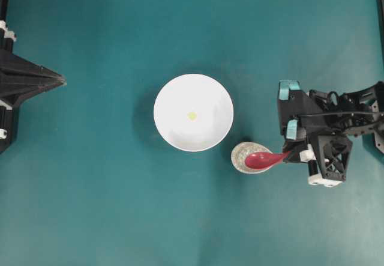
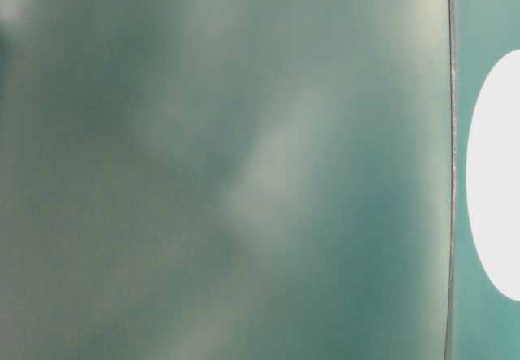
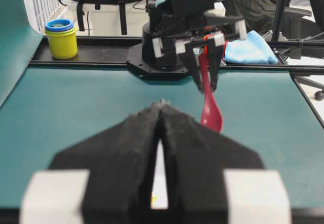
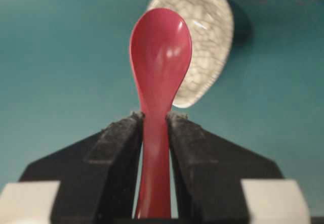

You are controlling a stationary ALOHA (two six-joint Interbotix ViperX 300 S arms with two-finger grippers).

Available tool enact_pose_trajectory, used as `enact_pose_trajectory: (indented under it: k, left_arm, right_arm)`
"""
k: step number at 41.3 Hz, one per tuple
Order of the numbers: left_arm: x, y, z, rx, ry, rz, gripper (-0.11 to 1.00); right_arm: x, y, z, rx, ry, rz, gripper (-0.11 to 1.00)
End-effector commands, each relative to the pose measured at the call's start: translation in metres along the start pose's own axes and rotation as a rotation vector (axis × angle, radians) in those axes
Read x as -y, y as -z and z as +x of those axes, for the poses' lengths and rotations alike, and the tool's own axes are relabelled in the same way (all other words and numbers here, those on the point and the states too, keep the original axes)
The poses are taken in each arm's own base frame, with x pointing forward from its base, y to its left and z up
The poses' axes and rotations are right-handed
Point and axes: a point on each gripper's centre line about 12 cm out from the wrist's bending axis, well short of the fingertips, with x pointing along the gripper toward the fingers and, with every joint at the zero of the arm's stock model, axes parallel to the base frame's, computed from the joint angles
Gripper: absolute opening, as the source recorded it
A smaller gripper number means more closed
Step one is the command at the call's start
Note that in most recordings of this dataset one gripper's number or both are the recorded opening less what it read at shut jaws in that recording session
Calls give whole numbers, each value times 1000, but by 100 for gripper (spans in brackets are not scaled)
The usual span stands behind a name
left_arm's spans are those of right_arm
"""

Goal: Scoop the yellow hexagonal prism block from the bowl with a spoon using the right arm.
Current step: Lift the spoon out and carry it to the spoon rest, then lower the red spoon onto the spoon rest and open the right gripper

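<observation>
We hold the spoon (image 4: 160, 62) tight in our right gripper (image 4: 154, 125), above the small speckled dish (image 1: 244, 156). The yellow block (image 1: 192, 115) still sits in the white bowl (image 1: 174, 92), waiting to be scooped.

The spoon (image 4: 161, 57) looks like glossy, smooth red plastic with bright highlights. The small oval dish (image 4: 207, 37) has a glazed, crackled beige surface. The bowl (image 1: 193, 113) is plain smooth white. The right gripper's fingers (image 4: 116, 148) carry rough, matt black padding.

Red spoon (image 4: 161, 57), crackled beige dish (image 4: 207, 27)
</observation>
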Motion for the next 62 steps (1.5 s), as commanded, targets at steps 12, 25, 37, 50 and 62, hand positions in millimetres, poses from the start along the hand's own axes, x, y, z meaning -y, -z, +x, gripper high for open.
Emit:
enact_pose_trajectory:
  k: [12, 25, 37, 50, 62]
  left_arm:
    - [0, -12, 3, 31, 0, 2, 0]
    - [0, -12, 3, 29, 0, -2, 0]
    - [0, -12, 3, 31, 0, -1, 0]
    - [0, -12, 3, 31, 0, -3, 0]
    - [0, -12, 3, 31, 0, -8, 0]
  right_arm:
    - [8, 4, 13, 77, 25, -1, 25]
    - [8, 5, 18, 56, 29, 1, 25]
    - [9, 4, 18, 58, 29, 6, 61]
    - [8, 3, 17, 66, 28, 5, 60]
    - [8, 3, 17, 78, 28, 5, 60]
